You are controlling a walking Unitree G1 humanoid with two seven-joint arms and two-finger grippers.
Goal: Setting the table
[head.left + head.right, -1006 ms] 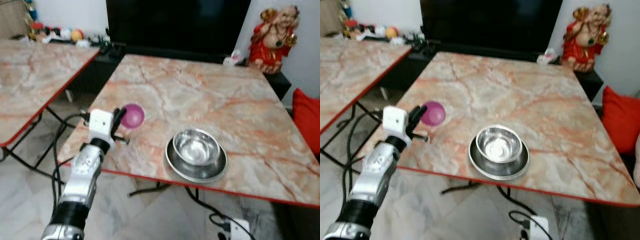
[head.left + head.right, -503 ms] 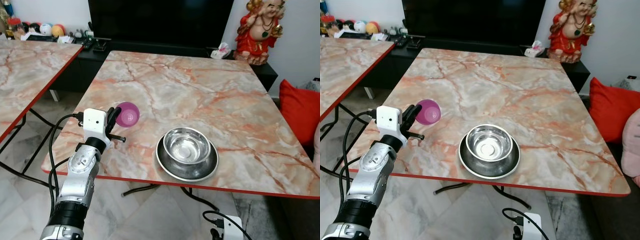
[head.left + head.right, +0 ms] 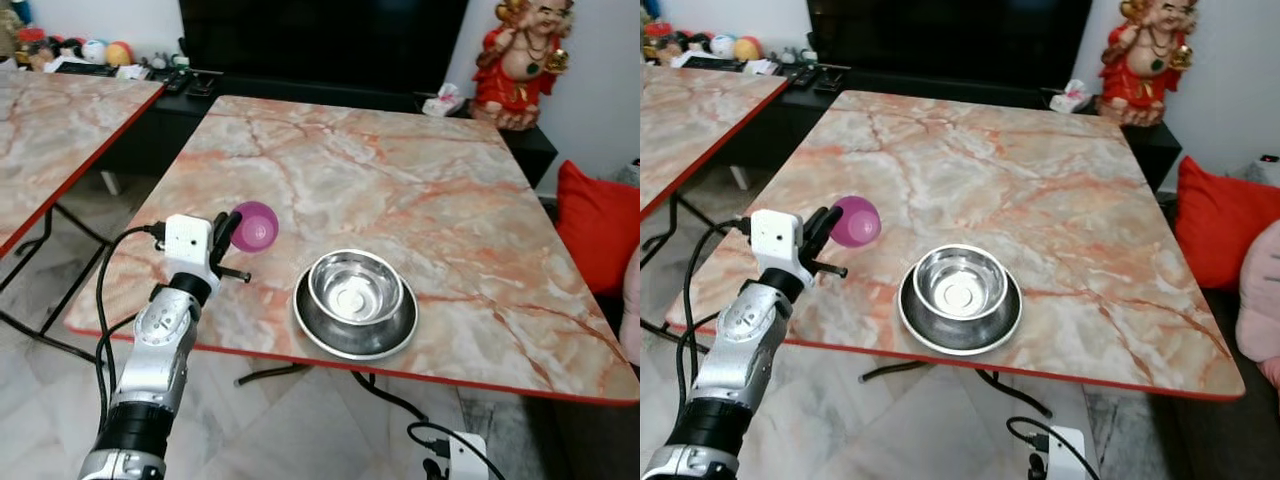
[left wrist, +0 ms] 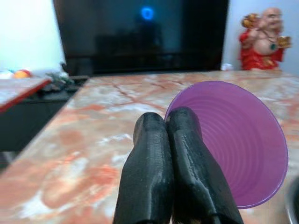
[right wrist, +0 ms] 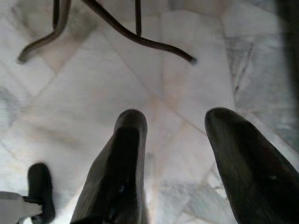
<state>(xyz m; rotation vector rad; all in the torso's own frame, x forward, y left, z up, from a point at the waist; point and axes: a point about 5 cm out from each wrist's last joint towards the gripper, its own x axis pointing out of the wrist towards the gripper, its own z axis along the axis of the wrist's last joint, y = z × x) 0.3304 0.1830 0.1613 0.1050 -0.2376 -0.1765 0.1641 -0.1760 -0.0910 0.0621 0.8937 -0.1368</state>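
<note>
Holding purple cup (image 3: 253, 226) in left gripper (image 3: 226, 240), fingers pinched on rim, above table (image 3: 420, 180) near edge, ten o'clock of steel bowl (image 3: 354, 291). Bowl sits on plate (image 3: 400, 335); cup unplaced. Right gripper (image 5: 175, 154) idle, fingers apart, over floor.

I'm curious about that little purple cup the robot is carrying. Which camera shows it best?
The left wrist view: the purple cup looms large, its ribbed inside facing us, the left gripper pinching its rim. Both eye views show it small, above the table's left edge.
</note>
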